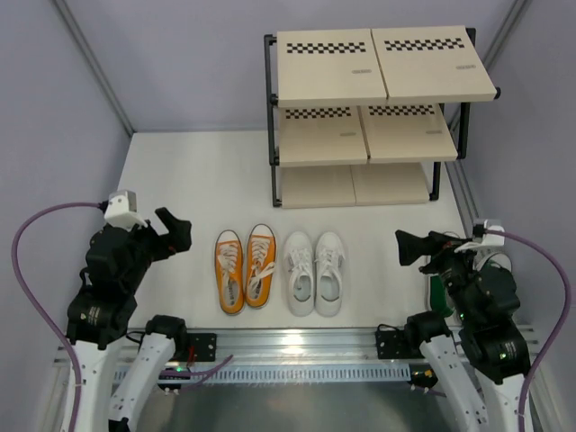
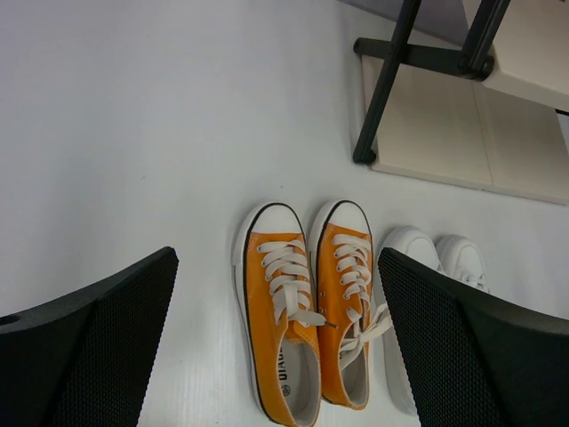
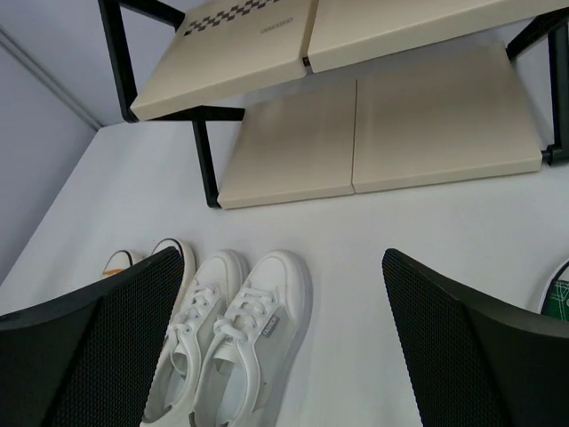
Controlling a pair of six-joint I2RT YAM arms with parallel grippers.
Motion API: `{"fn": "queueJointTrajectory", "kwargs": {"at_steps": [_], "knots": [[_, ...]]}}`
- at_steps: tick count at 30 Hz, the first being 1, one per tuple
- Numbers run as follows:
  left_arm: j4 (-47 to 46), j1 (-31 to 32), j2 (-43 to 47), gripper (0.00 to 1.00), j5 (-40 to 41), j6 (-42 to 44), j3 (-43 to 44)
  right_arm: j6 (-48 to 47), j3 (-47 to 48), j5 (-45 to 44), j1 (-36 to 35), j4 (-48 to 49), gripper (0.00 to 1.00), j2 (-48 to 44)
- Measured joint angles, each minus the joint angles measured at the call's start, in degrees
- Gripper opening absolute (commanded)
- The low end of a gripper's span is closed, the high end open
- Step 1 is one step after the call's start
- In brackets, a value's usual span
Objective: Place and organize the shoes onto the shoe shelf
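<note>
The orange sneakers and the white sneakers stand side by side on the white table, toes toward the shoe shelf, whose three boards carry nothing. A bit of a green shoe shows under my right arm and at the edge of the right wrist view. My left gripper is open and empty, held left of the orange pair. My right gripper is open and empty, right of the white pair.
Grey walls close in the table on the left, right and back. The shelf's black legs stand on the table behind the shoes. A metal rail runs along the near edge between the arm bases.
</note>
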State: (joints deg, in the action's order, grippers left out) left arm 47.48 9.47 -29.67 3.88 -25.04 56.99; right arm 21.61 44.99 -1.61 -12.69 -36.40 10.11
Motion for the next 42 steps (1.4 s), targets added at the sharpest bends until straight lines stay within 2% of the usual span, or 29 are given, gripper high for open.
{"fn": "queueJointTrajectory", "kwargs": {"at_steps": [7, 15, 23, 27, 31, 34, 39, 42], "knots": [[0.6, 0.0, 0.4, 0.99, 1.0, -0.5, 0.0, 0.0, 1.2, 1.0, 0.0, -7.7, 1.0, 6.6], [0.6, 0.2, 0.0, 0.99, -3.8, 0.0, -0.2, 2.4, 2.6, -0.5, 0.0, -13.2, 0.99, 8.7], [0.3, 0.2, -1.7, 0.99, -6.7, 0.1, -0.2, 13.1, 12.6, -23.0, 0.0, -29.8, 1.0, 19.0], [-0.1, 0.2, -3.5, 0.99, -8.1, 0.0, -0.2, 16.7, 12.7, -30.7, 0.0, -31.5, 1.0, 19.3], [-0.1, 0.2, -5.6, 0.99, -9.4, 0.0, -0.2, 17.5, 12.4, -33.1, 1.0, -30.4, 0.99, 25.9], [-0.1, 0.2, -6.6, 0.99, -9.8, 0.0, -0.2, 15.9, 12.5, -30.6, 7.3, -27.1, 0.99, 32.2], [-0.5, 0.2, -7.1, 0.99, -10.4, 0.0, -0.3, 10.2, 11.8, -18.0, 29.8, -21.7, 0.99, 34.8], [-1.0, 0.2, -7.5, 0.99, -10.6, -0.1, -0.5, 8.7, 10.4, -12.5, 35.8, -21.2, 1.0, 34.8]]}}
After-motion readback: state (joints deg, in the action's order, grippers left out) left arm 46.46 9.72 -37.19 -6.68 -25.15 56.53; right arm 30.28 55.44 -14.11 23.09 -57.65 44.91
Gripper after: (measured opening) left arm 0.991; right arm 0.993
